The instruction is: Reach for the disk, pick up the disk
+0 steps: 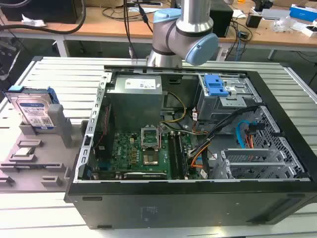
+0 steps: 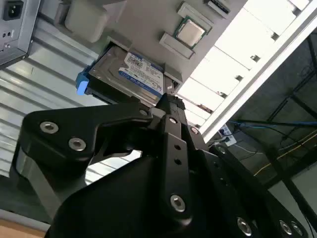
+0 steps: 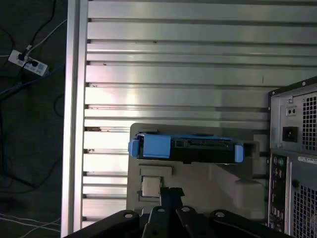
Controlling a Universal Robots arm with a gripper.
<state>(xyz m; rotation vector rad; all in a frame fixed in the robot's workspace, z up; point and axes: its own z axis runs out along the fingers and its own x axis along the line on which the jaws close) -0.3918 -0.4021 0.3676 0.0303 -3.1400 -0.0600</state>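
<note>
Reaching: claw (image 3: pixel 171 194) near disk (image 1: pixel 33 110) at exterior view's left, not touching; open or closed, cannot tell. Needs lining up over top edge.

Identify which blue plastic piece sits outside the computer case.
The bracket on the disk, at the exterior view's left; the blue latch sits inside the case.

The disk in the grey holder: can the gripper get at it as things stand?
Probably yes. The disk stands on edge in the grey holder, its blue-bracketed top edge exposed with nothing above it. The computer case sits apart, and the gripper hangs short of the disk with open space between.
</note>
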